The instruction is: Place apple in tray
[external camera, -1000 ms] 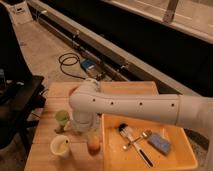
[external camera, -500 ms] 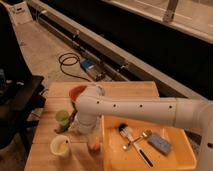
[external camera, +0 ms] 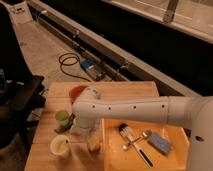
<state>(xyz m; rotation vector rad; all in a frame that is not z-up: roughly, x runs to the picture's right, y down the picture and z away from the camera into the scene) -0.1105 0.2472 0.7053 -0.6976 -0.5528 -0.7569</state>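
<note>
**A:** Where does it stand, reading from the left of the frame?

**B:** Lower left, a pale yellow cup (external camera: 60, 146) and, just above it, a green cup (external camera: 62, 118) sit on the wooden table (external camera: 125, 90). An orange-red bowl (external camera: 76, 91) is up behind them. None of that belongs to the job.

**A:** And the apple?

**B:** Lower centre, on the table just left of the yellow tray's (external camera: 112, 156) left wall. The apple (external camera: 94, 146) shows only as an orange patch under the gripper (external camera: 91, 136), which hangs right over it at the end of the white arm (external camera: 135, 107).

**A:** Gripped?

**B:** I judge not. The fingers stand spread wide, and I cannot tell whether they touch the fruit.

**A:** So what is done?

**B:** The reach, at most. Closing, lifting, carrying right over the wall and letting go are all left. The tray, centre right, holds a brush (external camera: 126, 132), a metal utensil (external camera: 141, 136) and a blue sponge (external camera: 161, 142), with bare floor near its left wall.
</note>
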